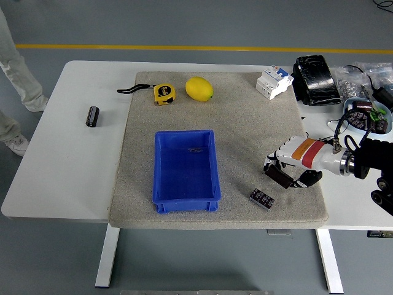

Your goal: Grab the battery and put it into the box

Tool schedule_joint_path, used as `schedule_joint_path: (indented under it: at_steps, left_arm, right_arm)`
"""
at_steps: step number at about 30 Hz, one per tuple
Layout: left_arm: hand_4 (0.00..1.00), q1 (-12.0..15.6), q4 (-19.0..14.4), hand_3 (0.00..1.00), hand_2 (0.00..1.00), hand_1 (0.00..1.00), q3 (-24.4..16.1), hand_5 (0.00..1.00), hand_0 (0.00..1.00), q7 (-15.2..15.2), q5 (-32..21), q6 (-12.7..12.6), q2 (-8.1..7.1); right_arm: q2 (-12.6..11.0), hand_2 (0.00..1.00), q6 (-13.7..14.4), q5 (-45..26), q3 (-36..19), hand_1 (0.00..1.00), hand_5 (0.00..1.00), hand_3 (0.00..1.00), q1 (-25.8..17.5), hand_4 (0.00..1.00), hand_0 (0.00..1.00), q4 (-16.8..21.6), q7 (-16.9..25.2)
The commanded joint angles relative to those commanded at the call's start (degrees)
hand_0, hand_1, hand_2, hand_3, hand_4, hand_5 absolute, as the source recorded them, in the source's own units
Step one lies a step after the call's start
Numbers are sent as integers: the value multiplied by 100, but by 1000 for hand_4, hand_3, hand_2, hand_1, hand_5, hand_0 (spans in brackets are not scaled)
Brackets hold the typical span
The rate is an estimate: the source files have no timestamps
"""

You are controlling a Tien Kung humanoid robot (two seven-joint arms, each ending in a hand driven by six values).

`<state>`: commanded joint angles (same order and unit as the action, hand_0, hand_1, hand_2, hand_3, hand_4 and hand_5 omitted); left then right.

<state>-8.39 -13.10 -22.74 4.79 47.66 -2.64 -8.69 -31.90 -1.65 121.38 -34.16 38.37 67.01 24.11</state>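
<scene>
My right hand [288,172], white with a red and orange band, is at the right side of the grey mat [245,129]. Its fingers are curled around a dark cylindrical battery [278,177] and hold it just above the mat. The blue box [156,169] stands open and empty at the mat's middle front, to the left of the hand. A second black battery [92,115] lies on the white table far to the left, off the mat. My left arm is out of view.
A small black module [263,198] lies on the mat just below the hand. A yellow tape measure [163,93], a lemon [199,88] and a white circuit breaker [273,80] sit along the mat's back. A black bundle [315,80] and a parts bowl [366,115] are at the right. A person's legs [15,67] stand at the far left.
</scene>
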Motion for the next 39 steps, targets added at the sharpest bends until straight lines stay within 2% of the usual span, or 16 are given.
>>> schedule_joint_path:
  at_steps: [5, 8, 27, 33, 34, 39]
  left_arm:
    - [619, -10, -8, 571, 740, 728, -11, 528, 767, 12, 22, 7, -15]
    - [619, -8, -11, 571, 740, 728, -27, 528, 767, 20, 39, 13, -31]
    - [619, 18, -29, 571, 737, 727, -214, 528, 763, 96, 278, 55, -112]
    - [619, 16, -36, 570, 734, 725, -273, 530, 763, 120, 355, 69, -131]
    - [618, 13, -37, 570, 733, 723, -288, 527, 762, 125, 378, 71, -134]
    - [618, 0, -43, 570, 733, 723, -336, 527, 762, 143, 450, 80, -146]
  right_arm:
    - [32, 489, -78, -157, -89, 455, 14, 486, 216, 649, 477, 124, -26]
    - [137, 489, -152, -335, -26, 455, 14, 486, 400, 649, 477, 134, -51]
    - [1340, 494, -281, -703, 811, 460, 28, 494, 1515, 652, 495, 209, -169]
    - [1635, 500, -336, -694, 1110, 465, 33, 497, 1688, 657, 513, 255, -216]
    - [1688, 566, -364, -675, 1168, 512, 85, 572, 1719, 703, 538, 265, -228]
    - [1814, 566, -470, -582, 1295, 512, 85, 572, 1806, 703, 538, 243, -289]
